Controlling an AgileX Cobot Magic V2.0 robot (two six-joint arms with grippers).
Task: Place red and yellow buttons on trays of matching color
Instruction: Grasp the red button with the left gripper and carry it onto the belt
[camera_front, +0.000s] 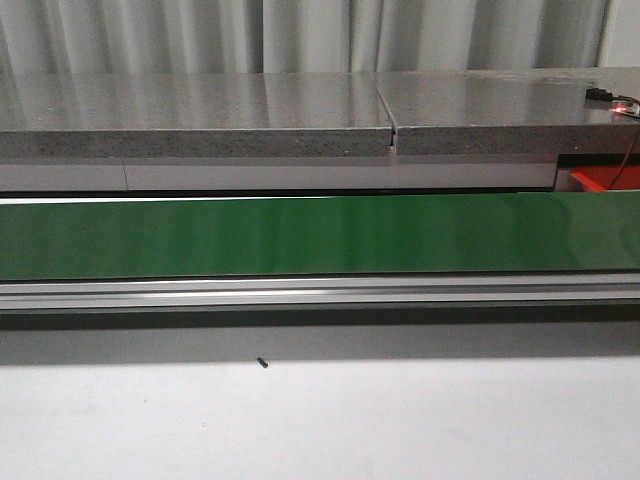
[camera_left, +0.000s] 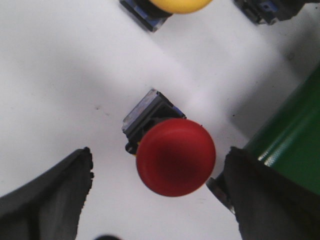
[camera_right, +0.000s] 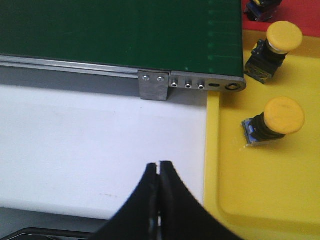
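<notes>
- Under your left tool (camera_left: 159, 200) sits a red button (camera_left: 175, 156) on the white counter (camera_left: 60, 75); fingers spread wide either side, not touching it; looks staged for a straight-down grab
- green belt (camera_left: 295, 135) runs just beside that button; a yellow button (camera_left: 181, 5) lies further off at frame edge
- your right tool (camera_right: 159, 185) is pinched together, holding nothing, hovering over counter beside the yellow tray (camera_right: 260, 190)
- two yellow buttons (camera_right: 283, 116) already lie in that tray; red tray (camera_right: 300, 15) corner beyond it
- front view shows belt only; neither arm visible
</notes>
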